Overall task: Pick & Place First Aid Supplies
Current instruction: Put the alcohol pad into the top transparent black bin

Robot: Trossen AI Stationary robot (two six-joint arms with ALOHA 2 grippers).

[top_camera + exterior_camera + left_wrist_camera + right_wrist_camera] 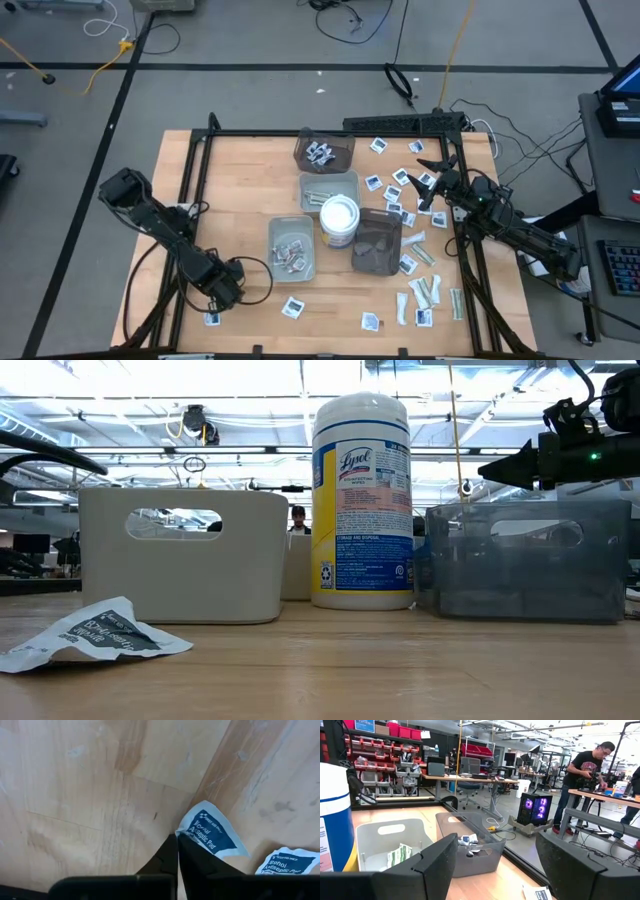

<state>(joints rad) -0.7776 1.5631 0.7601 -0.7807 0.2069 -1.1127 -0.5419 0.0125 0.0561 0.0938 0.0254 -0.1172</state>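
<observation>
Here the left gripper pinches a packet's edge.

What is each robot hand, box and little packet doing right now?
left gripper: jaws shut on the packet's corner, low at the table's near-left.
packet: pinched, crumpled.
right gripper: jaws open, empty, raised over the far-right packets.
white tub: upright, lid on.
grey tray: holds packets.
dark tray: contents unclear.
</observation>
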